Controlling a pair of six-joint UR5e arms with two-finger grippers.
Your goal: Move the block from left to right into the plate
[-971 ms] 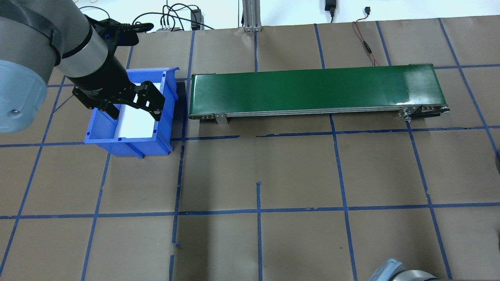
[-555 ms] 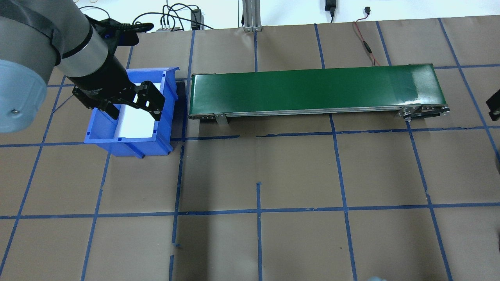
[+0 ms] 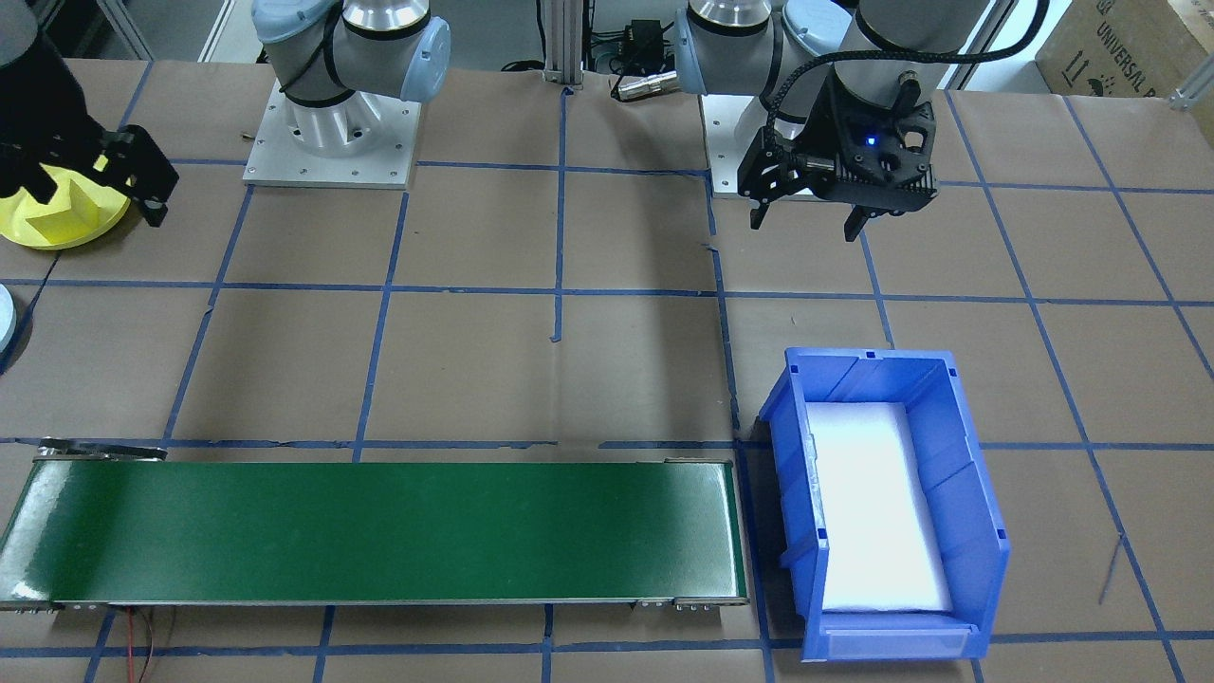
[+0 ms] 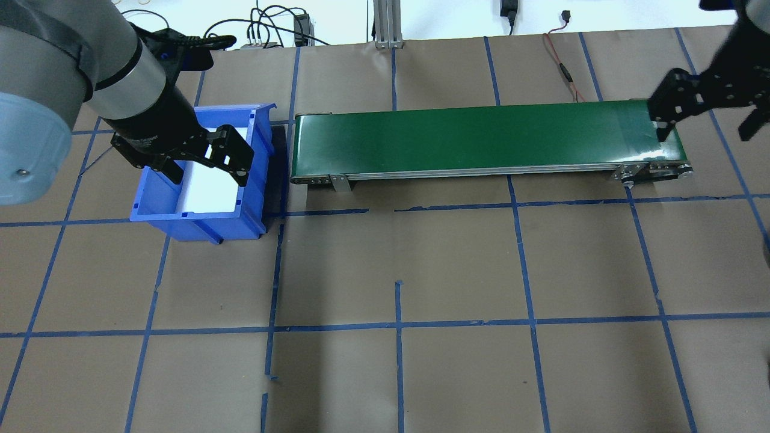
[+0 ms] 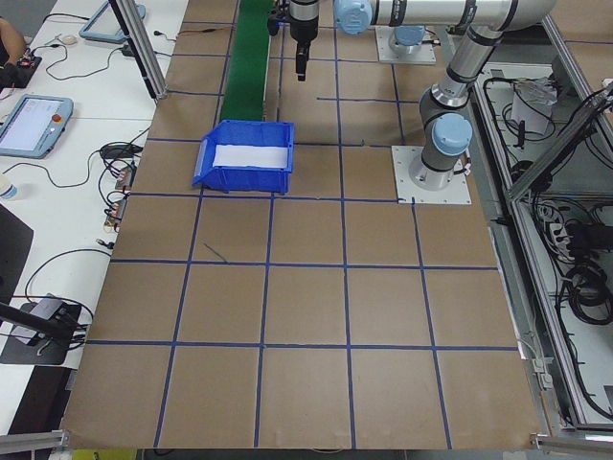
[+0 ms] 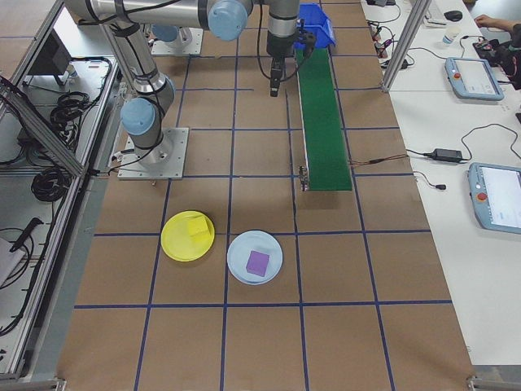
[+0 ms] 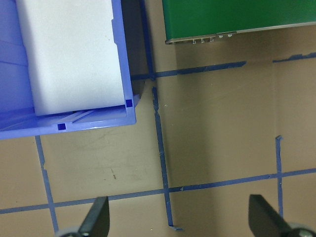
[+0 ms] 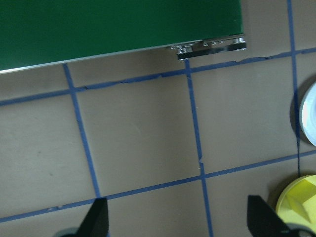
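Yellow foam, the block [image 6: 197,227] sits in the plate [image 6: 174,244] toward its 2 o'clock rim; it looks light and soft, probably best pinched gently across two flat sides. The right gripper [image 4: 704,114] hangs with fingers spread over bare table beside the belt. The left gripper [image 3: 823,205], also spread and empty, hovers near the bin [image 3: 967,503].
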